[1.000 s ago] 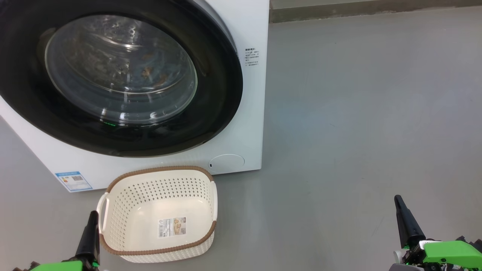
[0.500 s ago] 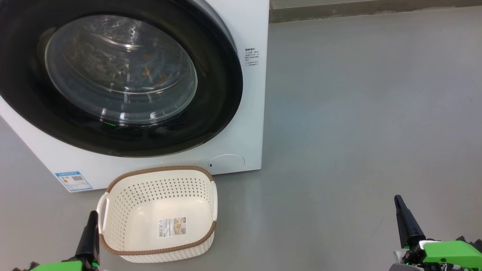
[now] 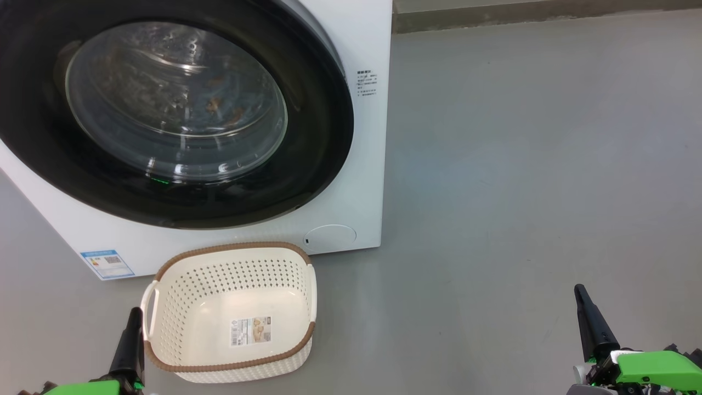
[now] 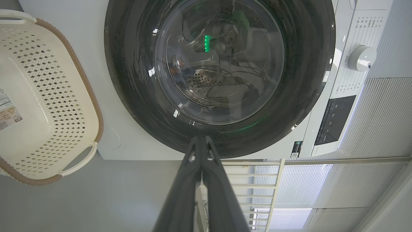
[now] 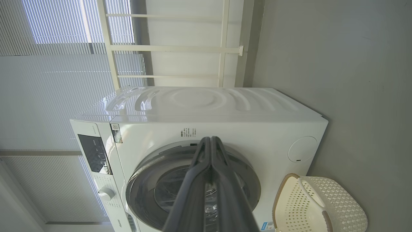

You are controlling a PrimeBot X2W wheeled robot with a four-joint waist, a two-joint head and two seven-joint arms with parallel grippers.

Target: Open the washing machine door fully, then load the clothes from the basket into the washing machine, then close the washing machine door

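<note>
Nothing moved: washing machine door [image 3: 164, 109] shut upper left, basket [image 3: 236, 245] empty, my left gripper [image 4: 201, 139] and right gripper [image 5: 210, 139] clenched empty; task looks done, I'd just park.

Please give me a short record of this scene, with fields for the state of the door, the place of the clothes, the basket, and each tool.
washing machine door: shut, flush against the white washing machine
clothes: inside the machine, seen dimly through the door's glass
basket: empty, on the grey floor before the machine, label sticker on its base
left tool: shut, holding nothing, near the basket's left side
right tool: shut, holding nothing, away from the basket
task stage: all steps appear done
</note>
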